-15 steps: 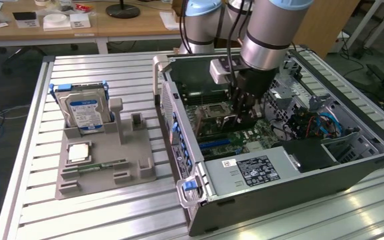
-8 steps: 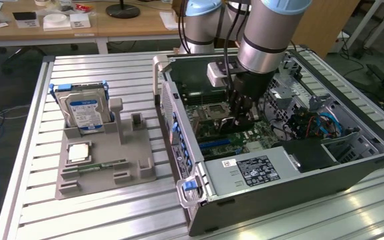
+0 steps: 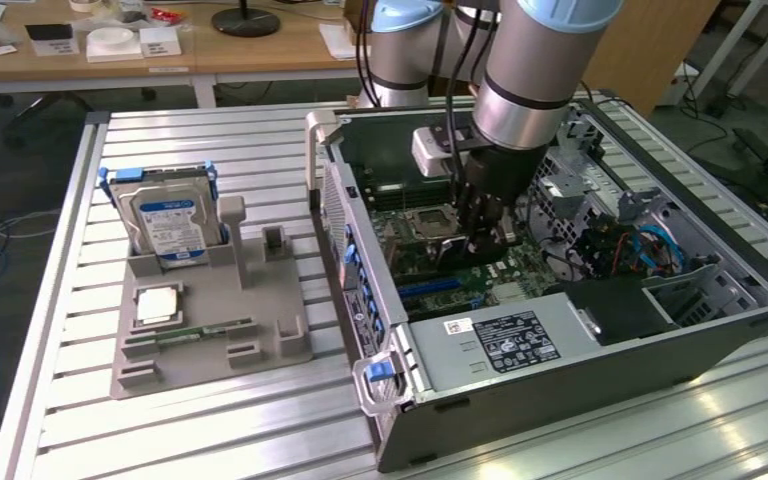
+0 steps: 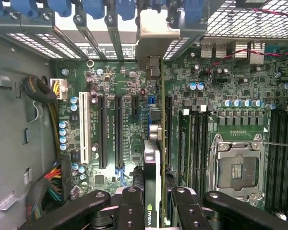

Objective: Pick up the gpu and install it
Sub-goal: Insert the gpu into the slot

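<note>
While my arm reaches straight down into the open computer case (image 3: 544,380), my gripper (image 3: 484,245) hangs just above the motherboard (image 3: 404,255), wrist vertical so the card can meet its slot edge-first. Seen from the wrist, my fingers (image 4: 129,211) are drawn in narrow on the gpu (image 4: 152,158), pinching it by its upper edge. The card stands on edge directly beneath me, its pale bracket (image 4: 156,40) reaching ahead to the rear openings and its length running alongside a long black slot (image 4: 169,120), held so, I judge, to line it up for seating
</note>
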`<state>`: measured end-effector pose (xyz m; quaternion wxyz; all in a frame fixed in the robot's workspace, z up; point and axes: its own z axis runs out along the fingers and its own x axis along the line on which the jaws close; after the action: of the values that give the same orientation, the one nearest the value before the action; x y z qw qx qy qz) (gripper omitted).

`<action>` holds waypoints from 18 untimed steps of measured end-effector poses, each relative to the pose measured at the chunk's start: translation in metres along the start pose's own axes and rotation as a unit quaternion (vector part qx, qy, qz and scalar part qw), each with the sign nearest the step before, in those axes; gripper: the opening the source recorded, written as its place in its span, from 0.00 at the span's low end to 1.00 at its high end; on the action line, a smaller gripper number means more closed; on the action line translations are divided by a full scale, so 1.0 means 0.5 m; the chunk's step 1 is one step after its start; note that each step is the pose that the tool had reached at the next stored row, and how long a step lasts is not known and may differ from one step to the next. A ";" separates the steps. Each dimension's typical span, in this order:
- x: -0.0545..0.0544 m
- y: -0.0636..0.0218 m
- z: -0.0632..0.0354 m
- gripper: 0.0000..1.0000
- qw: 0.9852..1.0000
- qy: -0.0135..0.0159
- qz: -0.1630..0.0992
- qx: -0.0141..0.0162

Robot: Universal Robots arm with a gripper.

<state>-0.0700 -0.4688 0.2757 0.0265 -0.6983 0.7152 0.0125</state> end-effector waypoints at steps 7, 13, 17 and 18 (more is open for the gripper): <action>0.001 0.010 0.005 0.27 1.000 0.000 0.000 0.000; 0.001 0.013 0.009 0.27 1.000 0.000 0.000 0.000; 0.001 0.017 0.010 0.27 1.000 0.000 0.000 0.000; 0.001 0.017 0.010 0.27 1.000 0.000 0.000 0.000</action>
<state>-0.0783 -0.4687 0.2703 0.0262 -0.6983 0.7152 0.0124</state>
